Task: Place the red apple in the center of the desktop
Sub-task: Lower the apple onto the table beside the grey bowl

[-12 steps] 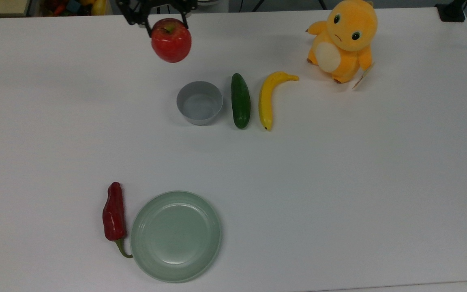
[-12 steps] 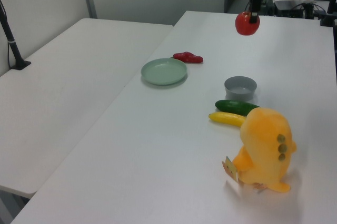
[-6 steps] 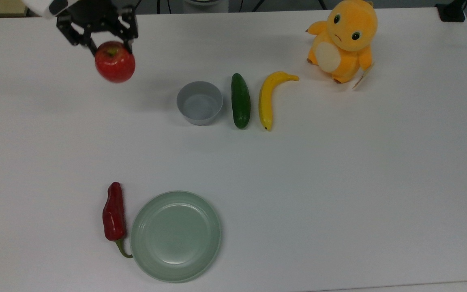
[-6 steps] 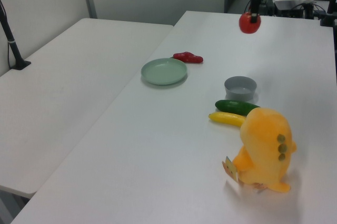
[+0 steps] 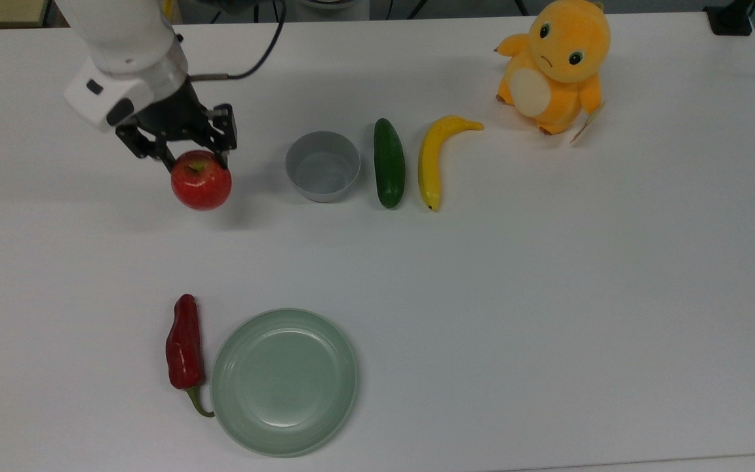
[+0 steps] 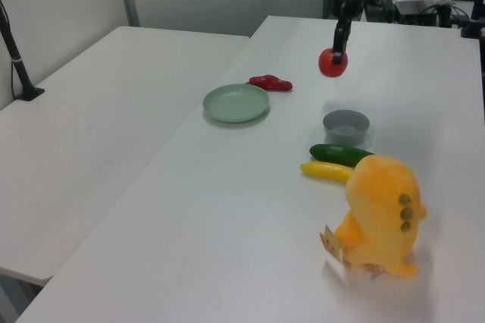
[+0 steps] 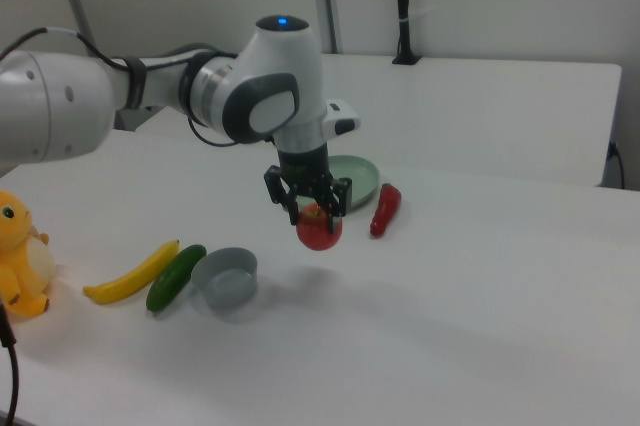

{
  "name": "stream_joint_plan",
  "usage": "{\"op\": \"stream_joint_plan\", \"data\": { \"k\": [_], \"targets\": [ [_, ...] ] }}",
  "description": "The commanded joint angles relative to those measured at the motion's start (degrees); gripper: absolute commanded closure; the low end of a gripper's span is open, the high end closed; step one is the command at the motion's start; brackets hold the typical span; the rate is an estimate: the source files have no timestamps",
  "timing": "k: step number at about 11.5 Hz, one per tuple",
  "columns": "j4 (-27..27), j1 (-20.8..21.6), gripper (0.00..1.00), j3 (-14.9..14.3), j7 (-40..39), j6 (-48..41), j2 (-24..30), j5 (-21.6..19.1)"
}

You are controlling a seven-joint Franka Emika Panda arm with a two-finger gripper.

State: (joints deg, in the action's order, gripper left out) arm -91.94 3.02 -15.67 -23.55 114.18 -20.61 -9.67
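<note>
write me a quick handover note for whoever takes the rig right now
Gripper: shut on the apple, holding it clear above the table.
Apple: in the top view, to the left of the grey bowl, off the table's middle.
Done: apple picked up and in carry.
Left: bring it over the bare middle of the table, lower it, open, back off. Watch the bowl and cucumber nearby.

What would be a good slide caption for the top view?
Gripper carrying a red apple above the white desktop, beside a grey bowl.
</note>
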Motion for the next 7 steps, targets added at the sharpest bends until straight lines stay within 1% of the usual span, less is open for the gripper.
{"op": "stream_joint_plan", "data": {
  "k": [1, 4, 7],
  "targets": [
    [-2.54, 0.76, 0.83, 0.46, 0.69, 6.21, -3.20, -3.25],
    [-5.61, 1.11, 0.82, 2.39, 1.75, 8.77, -3.47, -3.07],
    [-7.20, 1.64, 0.78, 2.66, 1.84, 9.92, -3.47, -2.72]
  ]
}}
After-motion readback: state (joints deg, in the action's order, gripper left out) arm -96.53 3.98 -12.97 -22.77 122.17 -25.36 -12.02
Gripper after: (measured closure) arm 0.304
